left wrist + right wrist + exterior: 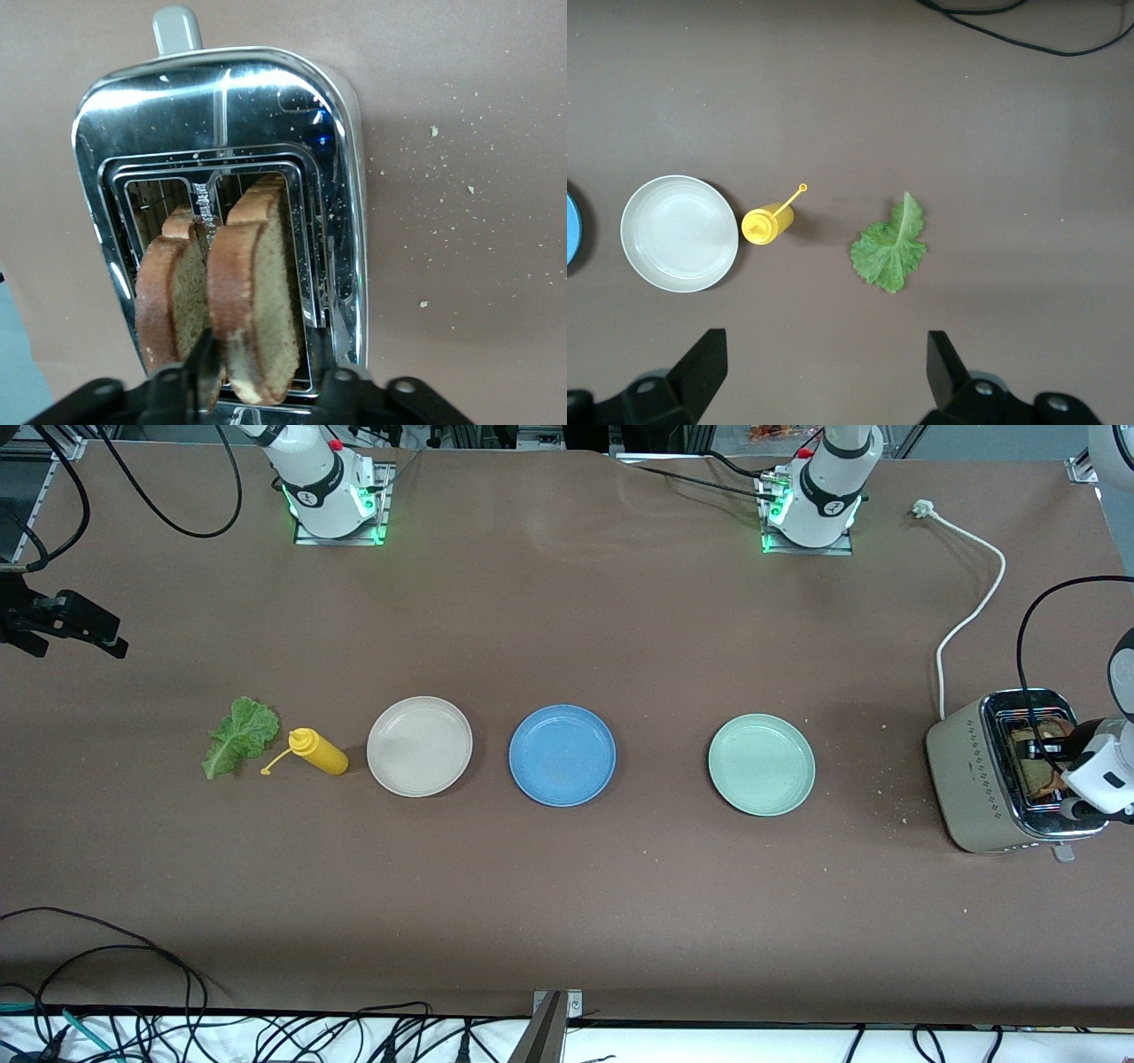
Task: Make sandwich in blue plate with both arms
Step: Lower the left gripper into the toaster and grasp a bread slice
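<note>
Two brown toast slices stand in the slots of a cream and chrome toaster (966,779) at the left arm's end of the table. My left gripper (266,372) is over the toaster (221,106), half open and closing. One finger is between the slices and the other is outside the slice (266,292) that it straddles. The second slice (168,292) stands beside it. In the front view the left gripper (1067,784) hides part of the toast (1035,772). The blue plate (562,755) is empty at mid-table. The lettuce leaf (237,735) lies toward the right arm's end. My right gripper (824,341) is open and empty, high over the table by the lettuce (890,252).
A yellow squeeze bottle (319,751) lies between the lettuce and a cream plate (419,746). A mint-green plate (761,764) sits between the blue plate and the toaster. The toaster's white cord (970,615) runs toward the robots' bases. Crumbs lie around the toaster.
</note>
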`<state>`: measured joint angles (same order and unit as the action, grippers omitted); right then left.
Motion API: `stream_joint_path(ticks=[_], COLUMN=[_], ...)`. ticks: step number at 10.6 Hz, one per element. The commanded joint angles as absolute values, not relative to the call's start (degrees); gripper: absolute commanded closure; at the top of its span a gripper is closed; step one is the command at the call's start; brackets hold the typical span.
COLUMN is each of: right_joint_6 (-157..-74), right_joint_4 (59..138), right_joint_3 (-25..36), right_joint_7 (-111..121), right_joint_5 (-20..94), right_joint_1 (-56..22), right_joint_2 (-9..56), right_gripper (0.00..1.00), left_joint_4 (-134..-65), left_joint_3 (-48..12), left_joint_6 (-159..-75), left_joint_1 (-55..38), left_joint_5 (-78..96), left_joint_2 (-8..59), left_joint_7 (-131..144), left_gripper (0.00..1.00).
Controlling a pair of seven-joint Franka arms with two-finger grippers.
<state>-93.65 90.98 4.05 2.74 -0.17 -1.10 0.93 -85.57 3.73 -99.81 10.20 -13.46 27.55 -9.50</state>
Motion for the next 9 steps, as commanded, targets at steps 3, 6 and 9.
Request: stream_joint_path(ticks=[3, 6, 9], right_joint_6=[-93.0, -93.0, -93.0], right_joint_4=[90.1, 90.1, 90.1], right_joint_3=[4.0, 4.0, 4.0], right_joint_7=[2.4, 2.4, 2.4], right_joint_5=[0.4, 0.4, 0.4], right_joint_1=[-0.9, -0.9, -0.9], right_joint_2=[1.1, 1.1, 1.1], right_gripper=[0.0, 0.0, 0.0], left_joint_4=[-83.9, -83.1, -77.2], left_joint_3=[3.8, 3.6, 2.9], left_joint_6=[-99.4, -98.9, -88.3], left_joint_1=[10.2, 10.5, 10.1], left_joint_5=[-15.3, -15.1, -14.2], left_joint_2=[28.0, 27.3, 25.8], left_joint_7=[-10.5, -11.9, -15.9], left_gripper=[1.0, 1.0, 1.0])
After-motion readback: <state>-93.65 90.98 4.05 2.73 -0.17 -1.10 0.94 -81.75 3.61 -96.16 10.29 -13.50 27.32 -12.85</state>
